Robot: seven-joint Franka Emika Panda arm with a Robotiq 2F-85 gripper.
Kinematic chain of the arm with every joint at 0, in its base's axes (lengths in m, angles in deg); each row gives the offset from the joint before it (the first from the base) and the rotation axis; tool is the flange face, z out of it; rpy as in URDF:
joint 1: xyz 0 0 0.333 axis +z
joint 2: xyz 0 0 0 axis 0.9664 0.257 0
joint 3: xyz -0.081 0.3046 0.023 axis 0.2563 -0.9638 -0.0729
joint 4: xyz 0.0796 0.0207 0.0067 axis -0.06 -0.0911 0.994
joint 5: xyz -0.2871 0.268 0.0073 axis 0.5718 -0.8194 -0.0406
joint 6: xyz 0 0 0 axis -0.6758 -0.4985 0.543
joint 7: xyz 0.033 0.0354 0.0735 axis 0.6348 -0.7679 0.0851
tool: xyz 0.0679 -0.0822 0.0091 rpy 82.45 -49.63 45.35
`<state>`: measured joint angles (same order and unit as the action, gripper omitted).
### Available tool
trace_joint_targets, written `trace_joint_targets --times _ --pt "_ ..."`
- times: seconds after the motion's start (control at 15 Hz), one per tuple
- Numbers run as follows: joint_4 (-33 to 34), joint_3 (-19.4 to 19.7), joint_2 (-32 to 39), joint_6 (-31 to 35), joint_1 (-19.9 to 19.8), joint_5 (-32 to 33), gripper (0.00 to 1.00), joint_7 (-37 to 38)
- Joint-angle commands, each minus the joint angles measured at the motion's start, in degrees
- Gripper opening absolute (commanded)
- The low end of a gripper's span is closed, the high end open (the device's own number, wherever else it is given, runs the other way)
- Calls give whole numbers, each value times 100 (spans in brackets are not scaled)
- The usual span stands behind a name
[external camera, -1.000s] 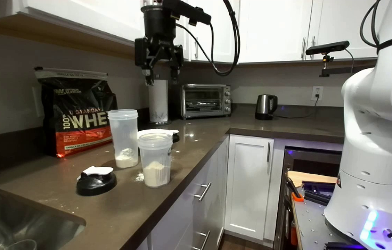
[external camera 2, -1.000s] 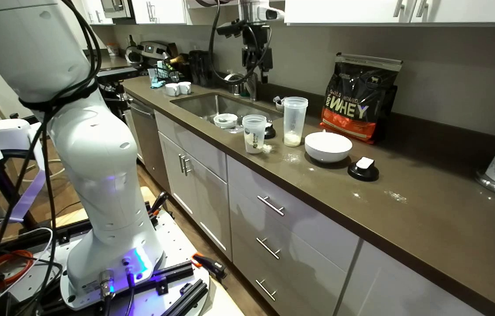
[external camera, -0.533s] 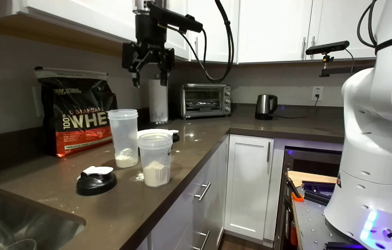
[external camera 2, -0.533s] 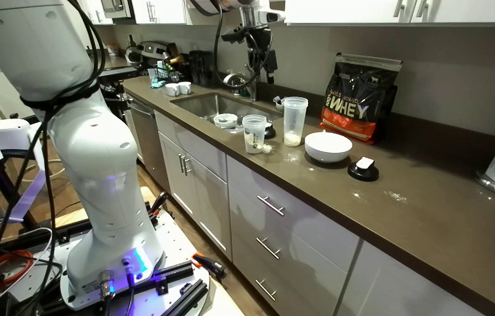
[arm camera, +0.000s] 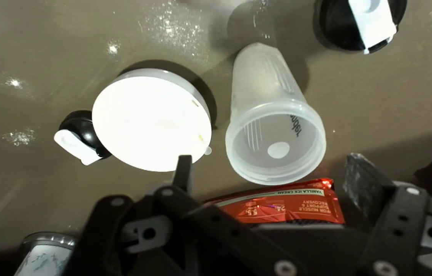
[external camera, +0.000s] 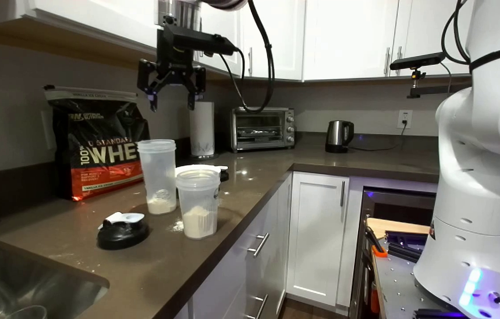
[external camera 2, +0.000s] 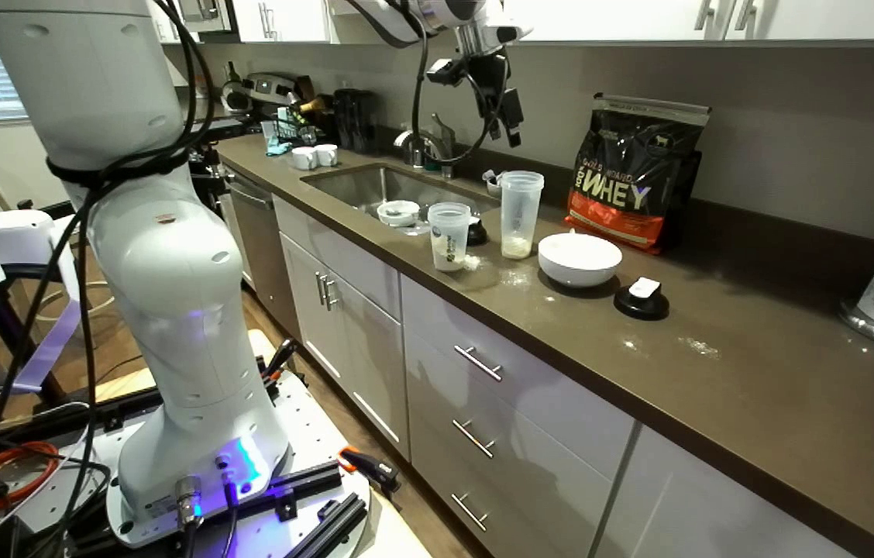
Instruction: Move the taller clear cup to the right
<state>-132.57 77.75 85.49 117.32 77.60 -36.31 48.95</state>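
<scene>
On the counter stands the taller cup, translucent and tapered.

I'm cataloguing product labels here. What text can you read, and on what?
"VANILLA ICE CREAM": bag
"OPTIMUM NUTRITION": bag
"STANDAR", partial: bag
"100%": bag
"WHEY": bag
"FOR MUSCLE SUPPORT & RECOVERY": bag
"24": bag
"5.5": bag
"nder", partial: tall cup
Too small or blurred: print on the short cup; other bag print.
</scene>
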Motion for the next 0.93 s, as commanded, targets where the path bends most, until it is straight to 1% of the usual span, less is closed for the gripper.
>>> trace_joint_targets --times 0.0,0.4,0.47,0.53,0.6,0.67,0.8,0.87 --pt "532 211 500 -164 42 59 100 129" --pt "708 475 980 -203 96 -236 100 22" --pt "702 495 1043 -198 103 -310 85 7" --pt "699 514 1094 -195 112 -355 76 5" --pt "693 529 1145 -179 121 -402 68 13" --pt "696 544 1183 -182 130 -449 63 17" --pt "692 575 1243 -157 154 -559 58 21" --pt "686 587 1260 -130 163 -606 59 24"
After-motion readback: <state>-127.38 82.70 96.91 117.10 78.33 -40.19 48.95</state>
